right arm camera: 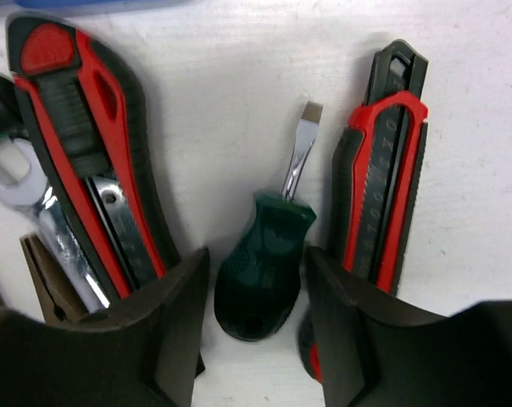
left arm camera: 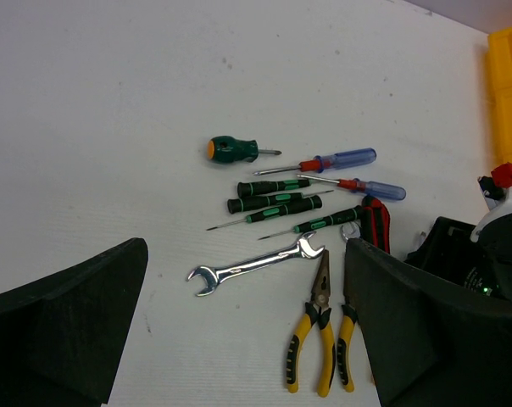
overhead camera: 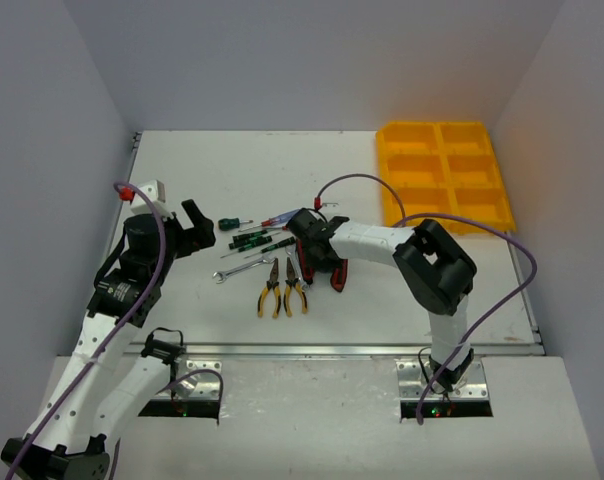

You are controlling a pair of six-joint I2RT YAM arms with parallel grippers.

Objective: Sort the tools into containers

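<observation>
Right hand [right arm camera: 256, 263]: released, with its 2 fingers straddling the handle of a stubby green screwdriver [right arm camera: 263, 275]; nothing is grasped yet.
Left hand [overhead camera: 196, 228]: released and empty, hovering at 9 o'clock of the tool heap.
Screwdriver's place: flat on the desk [overhead camera: 182, 170], blade toward 12 o'clock. It lies between the first cutter [right arm camera: 82, 144] at 10 o'clock and the second cutter [right arm camera: 381, 178] at 2 o'clock.
Tray [overhead camera: 422, 153]: at 1 o'clock on the desk, well apart from the heap; no tool shows in its 6 compartments.
Step in hand: apparently the grasp of this screwdriver, with the sorting barely begun.
Doing it well: close squarely on the thickest part of the rounded handle, which could roll or slip. Keep both fingers inside the cutters so neither is pinched along, then lift straight up before swinging toward the tray.
Right wrist view only: shows this screwdriver, which the top view hides beneath the hand.
Left wrist and top views: show the heap plainly, with another stubby screwdriver [left arm camera: 232, 150], a blue-handled screwdriver [left arm camera: 341, 158], a wrench [left arm camera: 256, 264] and yellow pliers [left arm camera: 320, 339].
Top view only: shows the whole tray and both arms.
</observation>
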